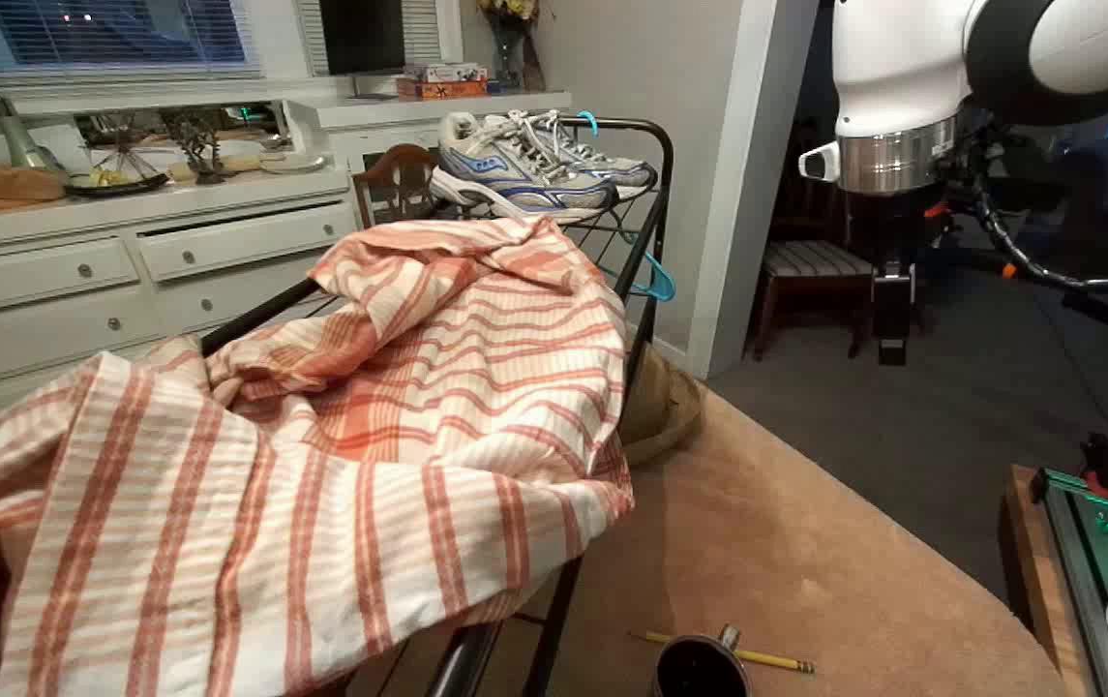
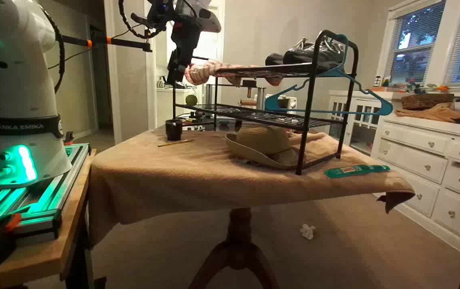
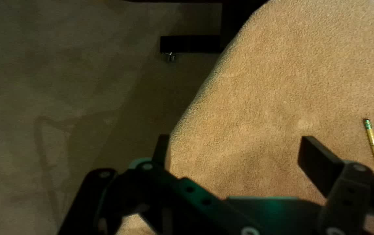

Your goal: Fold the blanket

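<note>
The blanket (image 1: 476, 387), cream-white with orange-red stripes, lies rumpled over the top of a black wire rack (image 1: 658, 184) in an exterior view. Its near part spreads past the rack's front, and a bunched fold lies on top. Only a small hanging part of the blanket (image 2: 202, 72) shows in an exterior view, beyond the rack. My gripper (image 1: 892, 339) is in the air to the side of the rack, apart from the blanket, pointing down. In the wrist view the gripper (image 3: 235, 147) is wide open and empty above the table's edge. The blanket is out of the wrist view.
Shoes (image 1: 524, 169) stand on the rack's far end, with a blue hanger (image 2: 326, 108) hanging there. A hat (image 2: 262, 144), a dark mug (image 2: 173, 130), a pencil (image 3: 373, 147) and a green packet (image 2: 356, 170) lie on the tan-brown table cover (image 1: 766, 523).
</note>
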{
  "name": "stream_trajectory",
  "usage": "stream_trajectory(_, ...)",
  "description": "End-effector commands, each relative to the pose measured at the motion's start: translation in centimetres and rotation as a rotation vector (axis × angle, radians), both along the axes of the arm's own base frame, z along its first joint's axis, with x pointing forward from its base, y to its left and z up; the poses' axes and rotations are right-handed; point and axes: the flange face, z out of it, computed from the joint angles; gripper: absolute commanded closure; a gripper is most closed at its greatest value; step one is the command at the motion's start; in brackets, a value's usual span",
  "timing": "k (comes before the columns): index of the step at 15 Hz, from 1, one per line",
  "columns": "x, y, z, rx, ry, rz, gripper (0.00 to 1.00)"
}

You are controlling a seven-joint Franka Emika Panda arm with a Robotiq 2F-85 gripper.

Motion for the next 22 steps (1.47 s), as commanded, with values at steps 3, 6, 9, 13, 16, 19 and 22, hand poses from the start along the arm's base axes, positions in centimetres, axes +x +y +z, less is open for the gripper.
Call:
stream_trajectory(3, 0.0, 0.0, 0.1, 0.000, 0.001, 0.000, 0.00)
stream_trajectory(6, 1.2, 1.9, 2.7, 0.008, -0.022, 0.009, 0.00)
stream_trajectory(9, 2.9, 4.6, 7.9, 0.023, -0.070, -0.002, 0.00)
stream_trajectory(13, 5.5, 7.4, 14.3, 0.037, -0.164, -0.043, 0.00)
stream_trajectory(16, 8.7, 8.7, 16.8, 0.059, -0.291, -0.045, 0.00)
stream_trajectory(19, 12.1, 10.4, 17.2, 0.093, -0.371, -0.050, 0.00)
stream_trajectory(22, 15.2, 12.2, 16.0, 0.108, -0.451, -0.050, 0.00)
